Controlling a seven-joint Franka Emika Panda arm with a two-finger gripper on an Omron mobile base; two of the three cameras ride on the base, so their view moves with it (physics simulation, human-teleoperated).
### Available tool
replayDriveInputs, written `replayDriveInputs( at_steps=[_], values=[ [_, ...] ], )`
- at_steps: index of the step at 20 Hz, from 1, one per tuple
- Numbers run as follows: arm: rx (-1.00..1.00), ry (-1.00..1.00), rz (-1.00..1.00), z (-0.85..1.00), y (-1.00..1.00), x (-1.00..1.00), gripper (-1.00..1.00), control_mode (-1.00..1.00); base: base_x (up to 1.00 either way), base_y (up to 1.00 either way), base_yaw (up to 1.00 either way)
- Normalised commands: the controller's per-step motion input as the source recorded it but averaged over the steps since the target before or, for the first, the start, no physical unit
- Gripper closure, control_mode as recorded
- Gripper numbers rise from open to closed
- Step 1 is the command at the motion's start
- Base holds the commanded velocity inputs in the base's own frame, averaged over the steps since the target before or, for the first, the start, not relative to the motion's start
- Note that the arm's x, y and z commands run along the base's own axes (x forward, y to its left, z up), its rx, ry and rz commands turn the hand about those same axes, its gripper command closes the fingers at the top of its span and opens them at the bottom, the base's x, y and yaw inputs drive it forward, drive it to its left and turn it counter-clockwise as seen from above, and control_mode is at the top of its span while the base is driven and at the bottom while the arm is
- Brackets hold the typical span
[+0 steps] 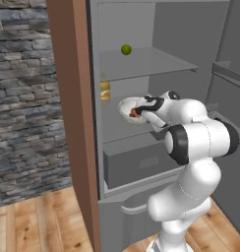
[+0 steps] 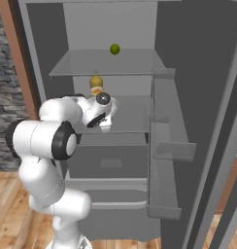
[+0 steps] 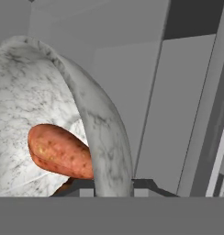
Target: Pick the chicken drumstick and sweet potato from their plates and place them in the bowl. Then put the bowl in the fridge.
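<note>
The fridge stands open, and my gripper reaches in over its middle shelf. It is shut on the rim of the bowl, which is tipped so that its speckled inside faces the left base camera. The orange-red sweet potato lies inside the bowl. In the hand view the bowl's rim runs down between the fingertips of my gripper, with the sweet potato just left of it. A brown sliver under the potato may be the chicken drumstick; I cannot tell. The plates are out of view.
A green lime lies on the upper shelf and a yellow-orange bottle stands at the back of the middle shelf. Below is a grey drawer. The brown cabinet side stands left, and the door bins jut out on the right.
</note>
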Motion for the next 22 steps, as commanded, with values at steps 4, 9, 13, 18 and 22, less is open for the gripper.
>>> replayDriveInputs(
  at_steps=[4, 9, 13, 18, 22],
  values=[
    [0.0, 0.02, 0.0, -0.15, -0.02, 0.44, 1.0, -1.0, 0.0, 0.0, 0.0],
    [0.0, 0.0, 0.0, -0.16, 0.01, 0.49, 1.0, -1.0, 0.0, 0.0, 0.0],
    [0.0, 0.0, 0.0, -0.16, 0.03, 0.49, 1.0, -1.0, 0.0, 0.0, 0.0],
    [0.0, 0.01, 0.0, -0.15, 0.03, 0.46, 1.0, -1.0, 0.0, 0.0, 0.0],
    [0.0, 0.01, 0.0, -0.2, 0.01, 0.52, 1.0, -1.0, 0.0, 0.0, 0.0]
  ],
)
